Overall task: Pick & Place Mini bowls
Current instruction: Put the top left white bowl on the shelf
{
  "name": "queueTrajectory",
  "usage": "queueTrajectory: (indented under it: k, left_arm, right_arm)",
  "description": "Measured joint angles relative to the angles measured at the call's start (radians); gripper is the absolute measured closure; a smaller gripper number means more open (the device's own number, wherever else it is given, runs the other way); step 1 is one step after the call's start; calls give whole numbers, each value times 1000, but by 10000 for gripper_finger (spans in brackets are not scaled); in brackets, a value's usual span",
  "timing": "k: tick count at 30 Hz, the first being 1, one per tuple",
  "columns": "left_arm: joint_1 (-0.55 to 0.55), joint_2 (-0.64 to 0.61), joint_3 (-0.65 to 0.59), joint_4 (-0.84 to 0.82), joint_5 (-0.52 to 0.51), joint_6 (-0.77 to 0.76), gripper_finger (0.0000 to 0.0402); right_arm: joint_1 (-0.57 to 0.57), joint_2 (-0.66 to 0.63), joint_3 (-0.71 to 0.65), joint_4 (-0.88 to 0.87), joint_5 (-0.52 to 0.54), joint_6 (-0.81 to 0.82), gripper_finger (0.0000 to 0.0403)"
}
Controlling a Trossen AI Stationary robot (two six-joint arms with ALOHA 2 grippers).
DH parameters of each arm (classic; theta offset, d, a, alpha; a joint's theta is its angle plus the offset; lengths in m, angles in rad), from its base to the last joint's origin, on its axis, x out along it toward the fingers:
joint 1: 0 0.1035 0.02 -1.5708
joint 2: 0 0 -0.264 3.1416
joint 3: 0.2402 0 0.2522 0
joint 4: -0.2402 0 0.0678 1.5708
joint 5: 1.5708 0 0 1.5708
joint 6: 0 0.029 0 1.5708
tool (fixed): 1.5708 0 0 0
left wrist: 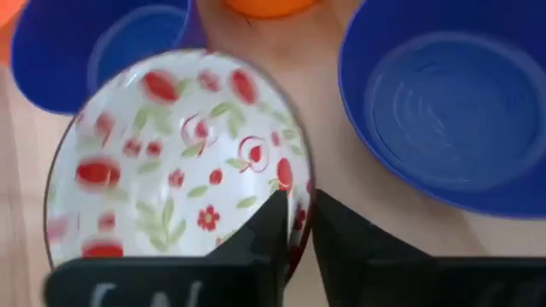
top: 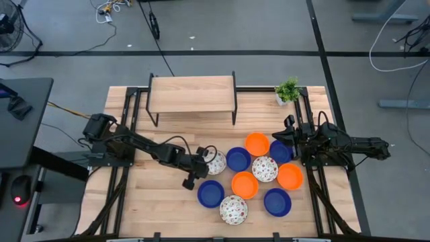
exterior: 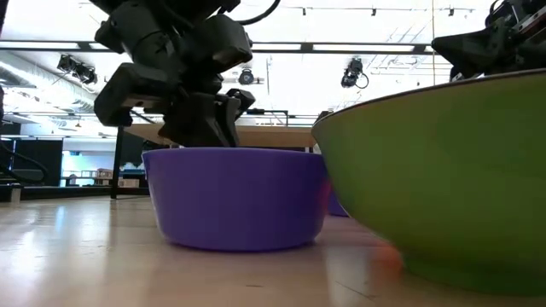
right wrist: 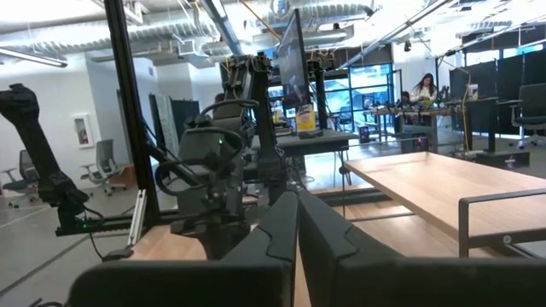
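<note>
Several mini bowls sit in a cluster on the wooden table: orange ones (top: 256,143), dark blue ones (top: 238,159) and white speckled ones (top: 265,169). My left gripper (top: 205,161) is at the cluster's left side, shut on a white bowl with red flowers (top: 217,162), which fills the left wrist view (left wrist: 179,162). In the low view this gripper (exterior: 205,119) stands behind a blue bowl (exterior: 235,196). My right gripper (top: 289,132) waits near the table's right edge, beside the cluster, shut and holding nothing (right wrist: 299,226). My left gripper pinches the flowered bowl by its rim (left wrist: 300,192) on the side nearest the arm. One finger (left wrist: 269,234) is inside the bowl and the other (left wrist: 345,243) is outside. The fingers come slanting down from the table's left. Whether the bowl is clear of the table cannot be told.
A low wooden shelf on black legs (top: 192,94) stands at the far side. A small green potted plant (top: 287,89) sits at the far right corner. Bare table (top: 154,195) lies near and left of the cluster. One bowl (exterior: 444,170) stands very near the low camera.
</note>
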Motion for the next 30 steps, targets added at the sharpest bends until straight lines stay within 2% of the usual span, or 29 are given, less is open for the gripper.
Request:
queueTrajectory:
  k: [4,8,11,14,19,23,27,30]
  left_arm:
    - [1,-5,1,14,-21,6,387]
    - [-8,-7,11,6,-81,1,390]
    - [-14,-9,69,-57,-121,-1,390]
    - [-9,-26,171,-173,-165,5,391]
    - [26,-26,377,-459,-298,6,391]
    - [108,-32,523,-606,-401,32,391]
    - [252,-31,608,-594,-371,132,391]
    - [383,-31,637,-569,-297,198,391]
  right_arm:
    - [0,0,0,0,0,0,385]
    - [0,0,0,0,0,0,385]
    - [0,0,0,0,0,0,385]
    - [0,0,0,0,0,0,385]
    - [0,0,0,0,0,0,385]
    - [0,0,0,0,0,0,385]
    - [0,0,0,0,0,0,385]
    - [0,0,0,0,0,0,385]
